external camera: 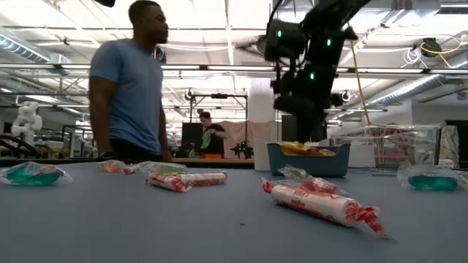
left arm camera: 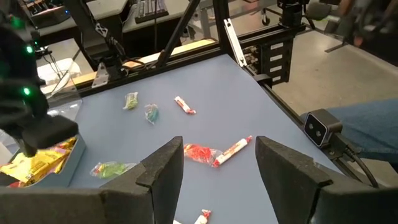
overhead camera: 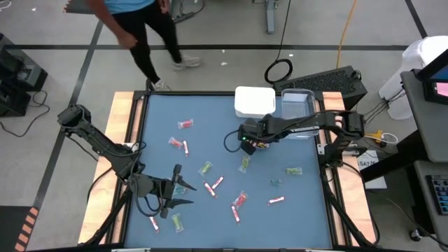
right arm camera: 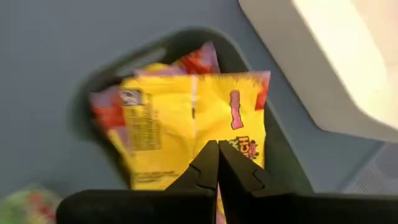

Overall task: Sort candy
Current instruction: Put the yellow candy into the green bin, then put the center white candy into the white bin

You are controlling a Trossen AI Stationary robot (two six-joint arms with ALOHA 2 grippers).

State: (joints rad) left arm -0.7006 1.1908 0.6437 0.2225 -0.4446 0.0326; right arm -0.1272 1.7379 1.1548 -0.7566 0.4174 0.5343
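Candy lies scattered on the blue table [overhead camera: 294, 224]: pink-white sticks [overhead camera: 217, 183], green pieces [overhead camera: 204, 168] and red pieces [overhead camera: 240, 199]. Yellow packets [right arm camera: 186, 118] fill a small teal container [external camera: 307, 162] at the table's middle back. My right gripper [right arm camera: 217, 152] is shut and points down right over the top packet. My left gripper [left arm camera: 217, 168] hovers open over the near left of the table with nothing between its fingers; a red piece [left arm camera: 200, 153] and a stick [left arm camera: 233, 149] lie on the table beyond it. My right gripper has its shut fingertips [right arm camera: 208, 163] over the middle of the top yellow packet [right arm camera: 205, 127], coming from above. I cannot tell whether they touch it. The packet lies in the teal container.
A white container [overhead camera: 254, 101] and a clear container [overhead camera: 297, 105] stand at the table's far edge, just behind the teal one. A person [overhead camera: 140, 28] walks past the far left corner. Wooden rails [overhead camera: 126, 140] border the table's sides.
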